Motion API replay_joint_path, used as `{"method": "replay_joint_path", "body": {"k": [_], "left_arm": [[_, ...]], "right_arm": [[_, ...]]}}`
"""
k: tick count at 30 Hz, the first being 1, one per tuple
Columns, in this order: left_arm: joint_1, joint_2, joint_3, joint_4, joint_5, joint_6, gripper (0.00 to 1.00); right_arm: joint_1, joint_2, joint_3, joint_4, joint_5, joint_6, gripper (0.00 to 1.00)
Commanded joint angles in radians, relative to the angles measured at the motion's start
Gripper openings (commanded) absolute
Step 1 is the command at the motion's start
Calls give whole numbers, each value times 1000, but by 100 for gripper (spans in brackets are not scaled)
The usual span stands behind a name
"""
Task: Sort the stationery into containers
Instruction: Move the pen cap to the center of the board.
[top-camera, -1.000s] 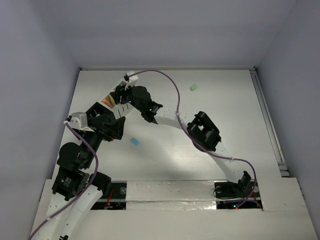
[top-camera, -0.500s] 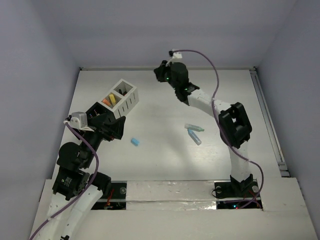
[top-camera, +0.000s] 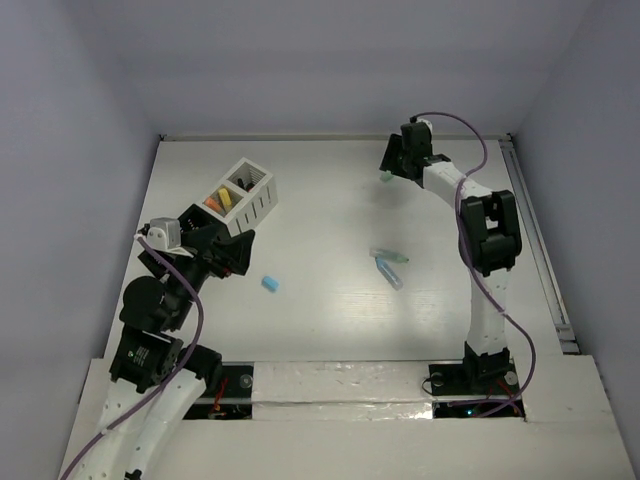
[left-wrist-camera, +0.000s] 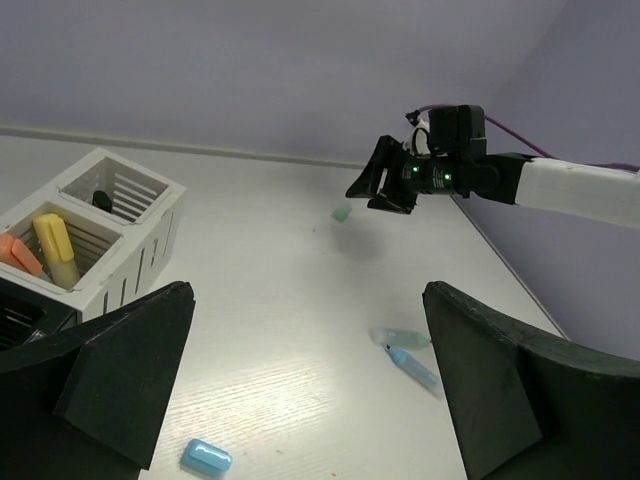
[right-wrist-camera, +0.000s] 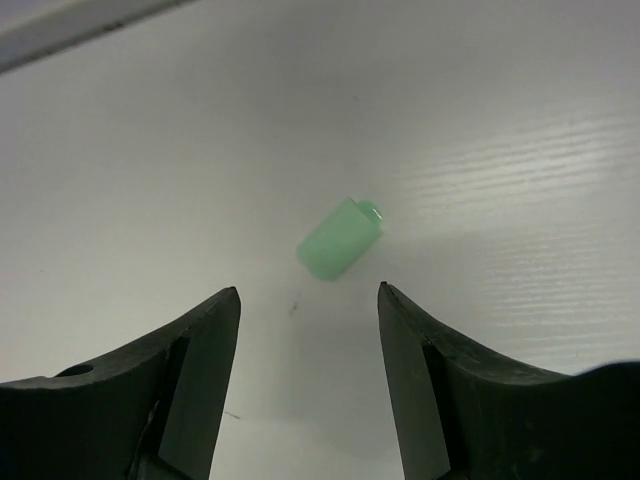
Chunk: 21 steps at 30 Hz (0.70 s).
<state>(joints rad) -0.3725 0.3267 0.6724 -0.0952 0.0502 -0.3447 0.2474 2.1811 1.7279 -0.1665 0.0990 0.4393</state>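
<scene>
The right tool (right-wrist-camera: 307, 295) hovers at the far side of the desk (top-camera: 330, 200), jaws apart and empty, a stubby green piece (right-wrist-camera: 340, 238) lying just ahead of them — light, hard, smooth plastic, I'd guess, apt to skid; pinch across its middle.

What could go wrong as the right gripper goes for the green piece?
1. The green piece lies slantwise and ahead of the right gripper, not between its open jaws. Closing now would likely miss it, or pinch one end and flick it away.
2. It looks rounded, so a nudge may roll it.
3. The left gripper sits close beside the white box, so a drop-off there could make the two grippers collide.
</scene>
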Motion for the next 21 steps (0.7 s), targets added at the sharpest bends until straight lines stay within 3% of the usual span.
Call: {"method": "replay_joint_path", "body": {"k": [1,11,21], "left_arm": [[20,20,-10,66,37,6,99],[38,31,-13,72,60,4,99],[57,38,-16,80,82,1,99]], "right_arm": [[3,37,65,-65,-51,3,64],[-25,120,104,-54,-133,35,69],[-25,241,266,-165,-61,-16,68]]}}
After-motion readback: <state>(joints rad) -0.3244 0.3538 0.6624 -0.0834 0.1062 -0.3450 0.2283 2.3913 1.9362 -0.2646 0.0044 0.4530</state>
